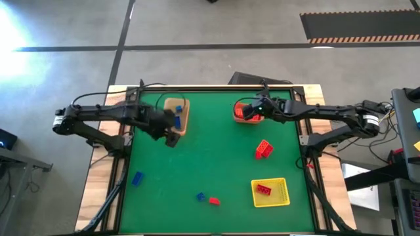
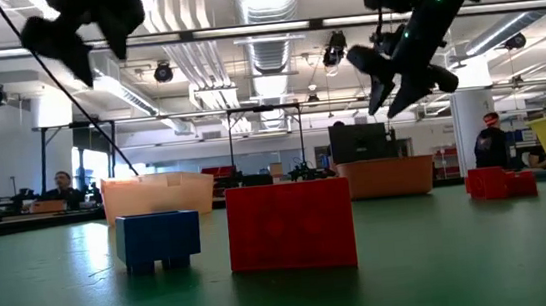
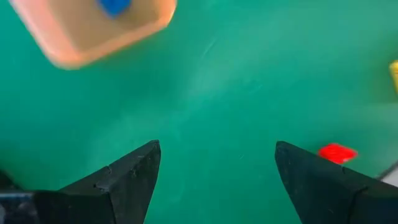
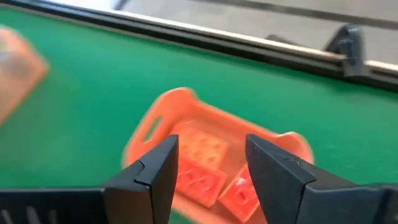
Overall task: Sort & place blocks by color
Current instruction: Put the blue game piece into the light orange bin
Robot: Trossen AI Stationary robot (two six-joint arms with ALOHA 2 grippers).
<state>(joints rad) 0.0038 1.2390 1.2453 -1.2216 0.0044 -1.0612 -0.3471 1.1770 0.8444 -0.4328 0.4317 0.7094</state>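
Blocks lay sorted in part around the tan plastic bin [image 1: 177, 113]. Just beside that bin hovered the left gripper [image 1: 172, 134], fingers spread apart and empty, with the loose blue studded brick [image 1: 137, 177] nearest to it. Well right of the bin, the right gripper [image 4: 205, 177] hung open over the orange plastic bin [image 4: 186, 112] of red bricks [image 4: 199, 152].
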